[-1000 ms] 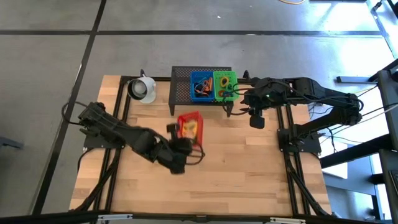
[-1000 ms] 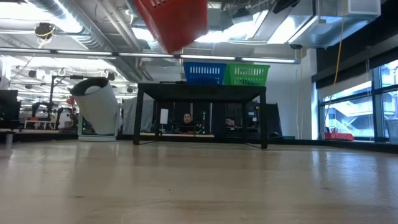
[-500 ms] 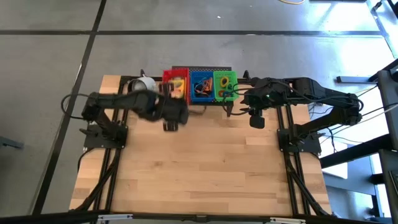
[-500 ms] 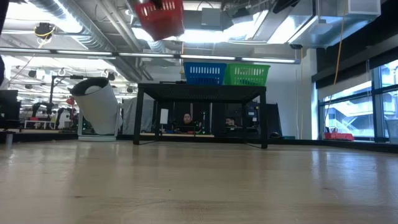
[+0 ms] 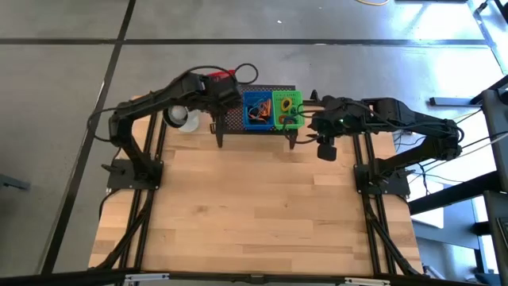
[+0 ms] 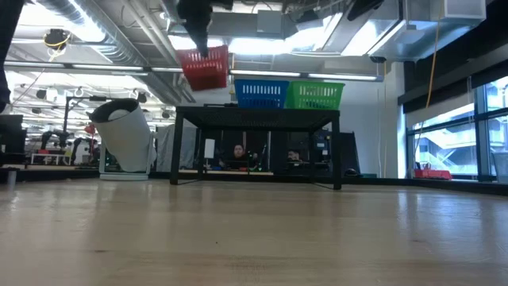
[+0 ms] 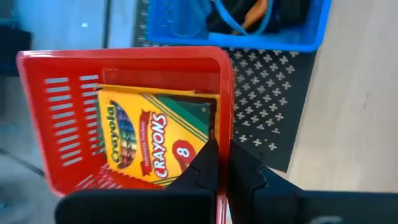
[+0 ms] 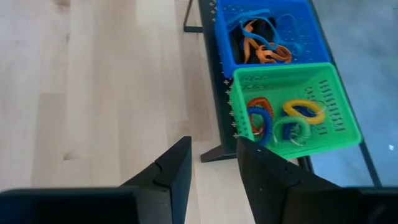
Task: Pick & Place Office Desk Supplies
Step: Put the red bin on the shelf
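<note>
A yellow crayon box (image 7: 149, 140) lay inside a red basket (image 7: 56, 112), held in the air over the left end of the black mesh stand (image 5: 238, 121), at the upper middle of the high view. The left gripper (image 7: 222, 163) had its jaws clamped shut on the basket's wall. Beside it on the stand sat a blue basket (image 5: 256, 110) and a green basket (image 5: 287, 109) of coiled bands. The right gripper (image 8: 211, 163) hovered over the wooden surface (image 5: 262, 206) near the green basket, jaws partly open and empty.
</note>
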